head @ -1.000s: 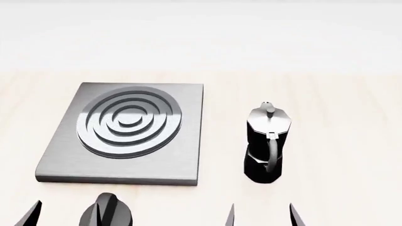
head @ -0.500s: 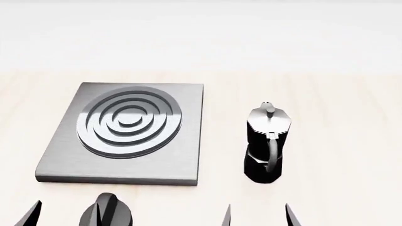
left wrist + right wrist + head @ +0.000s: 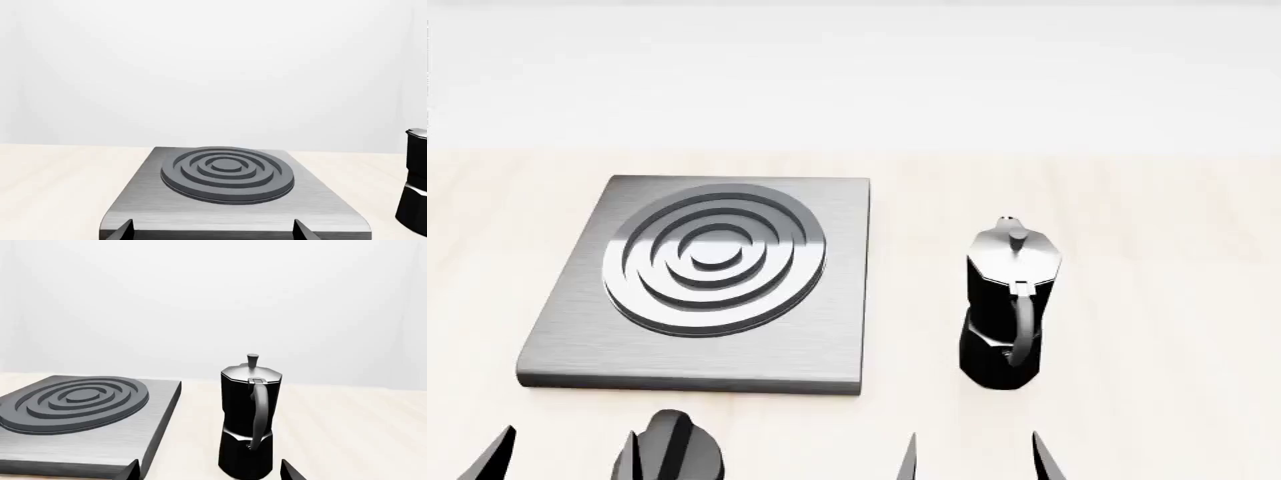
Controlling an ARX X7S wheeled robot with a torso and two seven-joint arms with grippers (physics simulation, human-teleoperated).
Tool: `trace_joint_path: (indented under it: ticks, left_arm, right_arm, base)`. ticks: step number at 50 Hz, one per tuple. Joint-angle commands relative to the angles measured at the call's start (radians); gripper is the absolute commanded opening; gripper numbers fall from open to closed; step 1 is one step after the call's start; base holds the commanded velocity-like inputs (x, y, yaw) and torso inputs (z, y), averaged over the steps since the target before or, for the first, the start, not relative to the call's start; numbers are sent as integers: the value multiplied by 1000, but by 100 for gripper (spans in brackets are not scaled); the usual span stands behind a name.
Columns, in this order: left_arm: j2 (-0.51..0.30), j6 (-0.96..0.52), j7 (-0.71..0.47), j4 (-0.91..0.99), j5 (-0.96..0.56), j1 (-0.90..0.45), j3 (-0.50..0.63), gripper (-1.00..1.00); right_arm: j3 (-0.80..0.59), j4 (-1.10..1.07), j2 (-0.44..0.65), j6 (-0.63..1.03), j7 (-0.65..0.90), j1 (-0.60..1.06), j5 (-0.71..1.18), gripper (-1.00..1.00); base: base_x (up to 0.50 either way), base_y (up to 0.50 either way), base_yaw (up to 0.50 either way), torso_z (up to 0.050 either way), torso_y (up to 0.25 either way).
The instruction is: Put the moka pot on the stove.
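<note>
Moka pot (image 3: 1009,305) stood upright on the surface (image 3: 1174,300) beside the stove (image 3: 714,285), dial knob (image 3: 674,455) nearer (nothing between). Both pincers, left (image 3: 567,455) and right (image 3: 974,458), were spread, empty, low.

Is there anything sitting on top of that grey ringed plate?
Nothing rests on the stove; its raised rings are bare. The moka pot stands on the table beside it, apart. What lies under the plate is hidden.

A pale, light-wood tabletop (image 3: 1174,260) fills most of the head view, running from the lower edge up to a plain white wall (image 3: 854,70) that spans the top of the frame. At the bottom left of that view, a round black dial knob with a raised ridge (image 3: 674,455) rests on the wood, partly cut off by the lower edge.
</note>
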Motion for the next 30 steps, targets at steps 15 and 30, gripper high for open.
trace_joint_path:
  ticks: [15, 30]
  left_arm:
    - [-9, 2, -10, -1, -7, -2, 12, 100]
    - [-15, 3, -16, -1, -8, -4, 20, 100]
  right_arm:
    - [-13, 13, 8, -9, 12, 8, 12, 100]
    - [-20, 5, 15, -13, 22, 0, 15, 100]
  base:
    - [2, 101, 0, 0, 0]
    - [6, 104, 0, 0, 0]
